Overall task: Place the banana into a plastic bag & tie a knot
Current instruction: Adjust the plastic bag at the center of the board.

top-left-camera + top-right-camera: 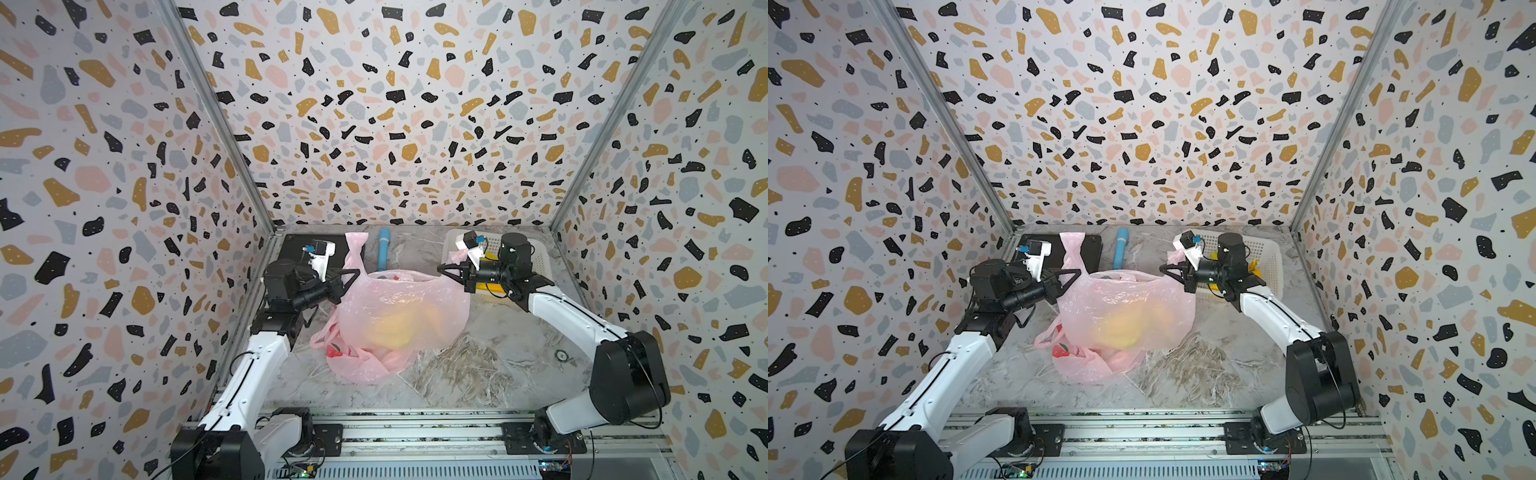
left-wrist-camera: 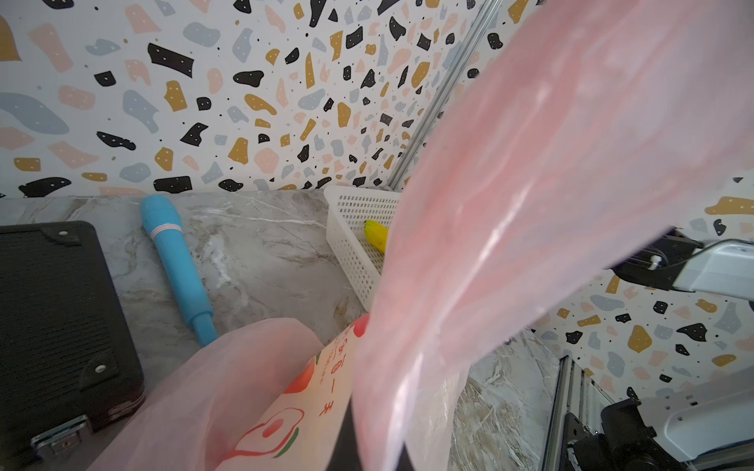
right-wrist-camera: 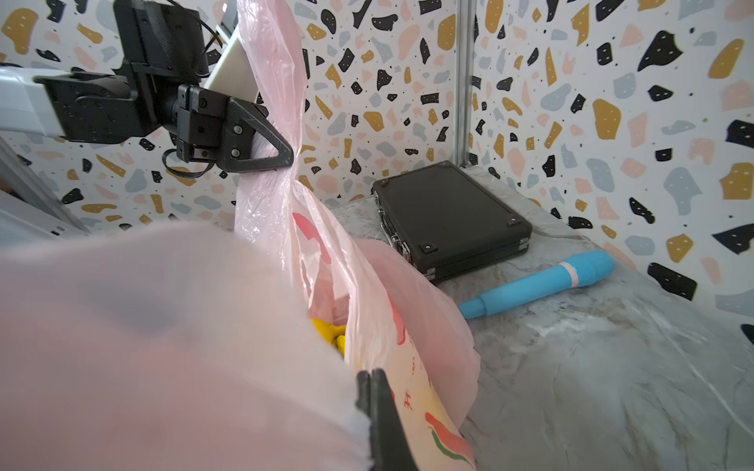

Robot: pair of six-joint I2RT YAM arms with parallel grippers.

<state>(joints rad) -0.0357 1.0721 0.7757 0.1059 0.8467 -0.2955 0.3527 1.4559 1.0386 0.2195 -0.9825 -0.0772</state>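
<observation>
Top views: we note the plastic bag [image 1: 403, 307] held up between the grippers, with the banana [image 1: 395, 328] yellow inside. The left gripper [image 1: 355, 273] and right gripper [image 1: 441, 269] each pinch the handles [image 1: 354, 251].
Left wrist: draped film hides part of the view.
Right wrist: its fingers [image 3: 387, 420] are pressed together on film.
We judge the bag light, limp and slippery, so grip the bunched handles.

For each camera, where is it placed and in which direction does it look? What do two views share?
Top views: high over the table's front, looking down toward the back wall; both arms show, left gripper and right gripper shut on the pink bag.
Left wrist: on the left arm, facing the white basket and the right arm; own gripper mostly hidden behind bag.
Right wrist: on the right arm, facing the left gripper; own shut fingertips show.
Shared: both wrist views show the blue tool and black case.
</observation>
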